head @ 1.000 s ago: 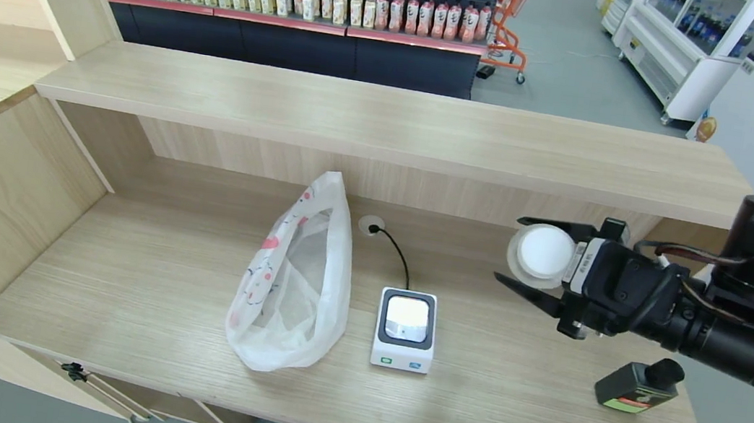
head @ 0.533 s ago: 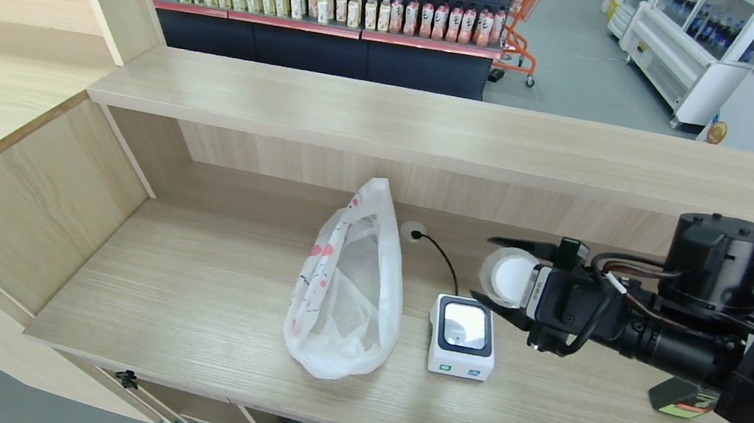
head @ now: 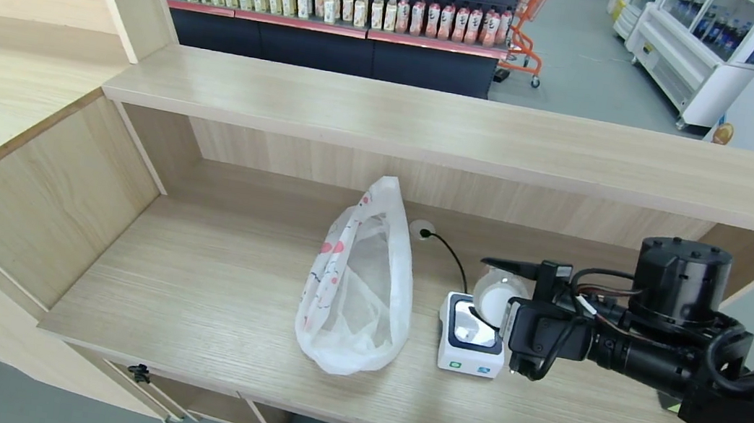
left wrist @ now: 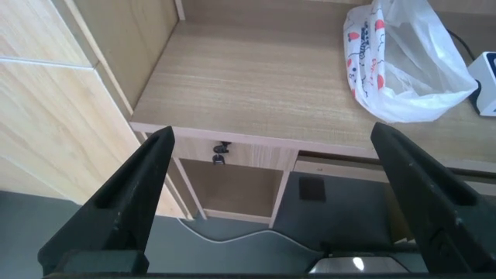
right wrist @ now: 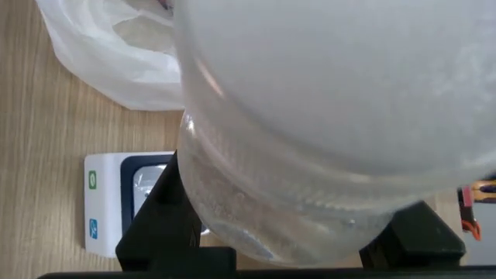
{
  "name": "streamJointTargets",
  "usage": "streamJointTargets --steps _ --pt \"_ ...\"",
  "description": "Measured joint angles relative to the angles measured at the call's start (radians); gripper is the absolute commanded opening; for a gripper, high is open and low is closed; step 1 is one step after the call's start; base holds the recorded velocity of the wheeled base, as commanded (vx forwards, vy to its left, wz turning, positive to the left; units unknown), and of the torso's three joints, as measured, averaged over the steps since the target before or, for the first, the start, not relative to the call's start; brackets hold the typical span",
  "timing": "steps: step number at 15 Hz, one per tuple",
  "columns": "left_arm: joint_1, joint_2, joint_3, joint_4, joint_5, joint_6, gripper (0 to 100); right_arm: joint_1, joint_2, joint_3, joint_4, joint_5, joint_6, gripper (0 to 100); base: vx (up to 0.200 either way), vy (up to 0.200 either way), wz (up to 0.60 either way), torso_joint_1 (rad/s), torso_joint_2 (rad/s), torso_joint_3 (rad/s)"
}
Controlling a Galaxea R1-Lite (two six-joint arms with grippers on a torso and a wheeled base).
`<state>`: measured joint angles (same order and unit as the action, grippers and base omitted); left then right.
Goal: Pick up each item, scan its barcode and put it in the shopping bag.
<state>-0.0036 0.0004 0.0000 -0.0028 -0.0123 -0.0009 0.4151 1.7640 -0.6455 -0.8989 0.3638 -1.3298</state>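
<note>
Swung in from the right side of the counter (head: 194,275) over the last second, now hanging just above the barcode scanner (head: 473,335): right gripper (head: 481,288), clamped on a translucent white tub (head: 495,301), flat white end turned up. Close up from the right wrist: tub (right wrist: 333,116) between dark fingers, scanner (right wrist: 108,203) beneath, bag (right wrist: 116,54) just beside. Bag standing upright on the counter, just left of the scanner. Held high before the counter's front edge: left gripper (left wrist: 273,133), fingers spread wide, empty.
</note>
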Motion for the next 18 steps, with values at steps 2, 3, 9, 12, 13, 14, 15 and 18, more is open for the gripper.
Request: streamJointTargets --steps 2,3,9,12,13,14,15,18 --pt "0.001 0.0 0.0 0.0 0.0 0.0 100 -0.002 0.014 0.013 -0.018 -0.002 -0.011 0 0.0 0.0 0.0 0.0 0.0 0.0" --pt "0.0 0.0 0.0 0.0 0.0 0.0 100 -0.001 0.02 0.021 -0.024 -0.001 -0.02 0 0.0 0.0 0.0 0.0 0.0 0.0" --pt "0.001 0.0 0.0 0.0 0.0 0.0 100 -0.008 0.076 0.09 -0.154 0.0 -0.026 0 0.0 0.0 0.0 0.0 0.0 0.0" --pt "0.0 0.0 0.0 0.0 0.0 0.0 100 -0.012 0.109 0.096 -0.169 0.0 -0.027 0 0.0 0.0 0.0 0.0 0.0 0.0" --pt "0.001 0.0 0.0 0.0 0.0 0.0 100 -0.016 0.12 0.098 -0.17 0.0 -0.028 0 0.0 0.0 0.0 0.0 0.0 0.0" --pt "0.0 0.0 0.0 0.0 0.0 0.0 100 -0.016 0.131 0.099 -0.183 0.0 -0.029 0 0.0 0.0 0.0 0.0 0.0 0.0" --pt "0.0 0.0 0.0 0.0 0.0 0.0 100 -0.016 0.144 0.099 -0.204 0.002 -0.029 0 0.0 0.0 0.0 0.0 0.0 0.0" --pt "0.0 0.0 0.0 0.0 0.0 0.0 100 -0.017 0.201 0.092 -0.307 0.006 -0.022 0 0.0 0.0 0.0 0.0 0.0 0.0"
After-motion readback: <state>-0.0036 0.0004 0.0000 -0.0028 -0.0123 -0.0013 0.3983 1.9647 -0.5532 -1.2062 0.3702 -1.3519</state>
